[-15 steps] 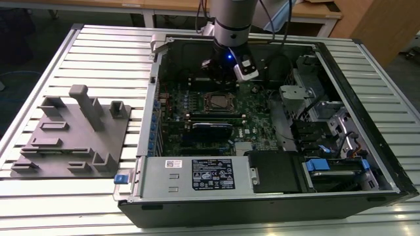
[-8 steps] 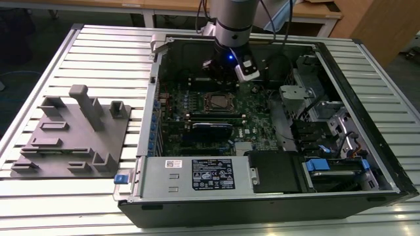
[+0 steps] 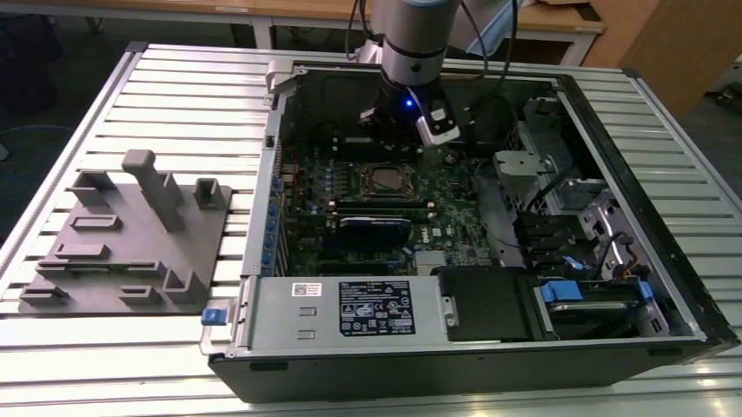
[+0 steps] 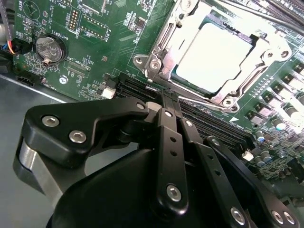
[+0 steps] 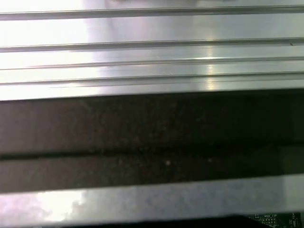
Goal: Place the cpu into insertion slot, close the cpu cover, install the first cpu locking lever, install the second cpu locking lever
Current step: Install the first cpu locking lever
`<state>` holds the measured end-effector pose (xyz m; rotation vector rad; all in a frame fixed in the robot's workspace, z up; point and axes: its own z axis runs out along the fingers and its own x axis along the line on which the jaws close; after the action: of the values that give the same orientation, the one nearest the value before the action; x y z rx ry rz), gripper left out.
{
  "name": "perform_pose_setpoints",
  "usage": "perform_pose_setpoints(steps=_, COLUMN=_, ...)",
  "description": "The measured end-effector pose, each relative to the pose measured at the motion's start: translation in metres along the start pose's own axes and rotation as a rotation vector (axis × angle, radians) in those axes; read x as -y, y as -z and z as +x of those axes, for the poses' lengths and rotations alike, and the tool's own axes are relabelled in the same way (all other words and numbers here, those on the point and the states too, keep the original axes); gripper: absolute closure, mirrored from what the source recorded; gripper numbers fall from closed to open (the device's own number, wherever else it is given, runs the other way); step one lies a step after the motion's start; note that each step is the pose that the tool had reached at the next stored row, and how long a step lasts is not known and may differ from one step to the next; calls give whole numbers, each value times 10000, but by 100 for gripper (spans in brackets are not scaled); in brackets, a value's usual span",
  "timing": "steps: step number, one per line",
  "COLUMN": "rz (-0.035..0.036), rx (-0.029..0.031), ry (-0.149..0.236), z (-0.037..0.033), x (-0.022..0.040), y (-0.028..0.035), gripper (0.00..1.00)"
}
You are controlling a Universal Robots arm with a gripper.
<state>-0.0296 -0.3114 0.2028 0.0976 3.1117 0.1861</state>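
Tool: black fingers drawn together with no gap showing between them, holding nothing; in the second wrist view the tips sit just off the insertion slot, over the long black memory slots beside it.
Arm: in the exterior view it reaches down into the open computer case, its end hanging above the motherboard on the far side of the insertion slot.
Cpu: pale silvery face, lying flat inside the insertion slot.
Insertion slot: near the middle of the motherboard; the second wrist view shows its silvery frame all round the cpu.
Cpu cover: metal frame plate lying down over the cpu's edges, the chip showing through its cut-out.
Locking levers: cannot tell how they sit.
Coin battery: on the motherboard, well apart from the insertion slot.
Grey fixture tray: on the slatted metal surface, outside the case, to the exterior view's left of the insertion slot.
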Motion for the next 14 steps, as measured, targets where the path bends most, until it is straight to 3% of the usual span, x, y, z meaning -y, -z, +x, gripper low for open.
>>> perform_pose_setpoints(steps=14, rz=2, rx=11, ry=-91, z=-4, x=5, y=-42, gripper=89)
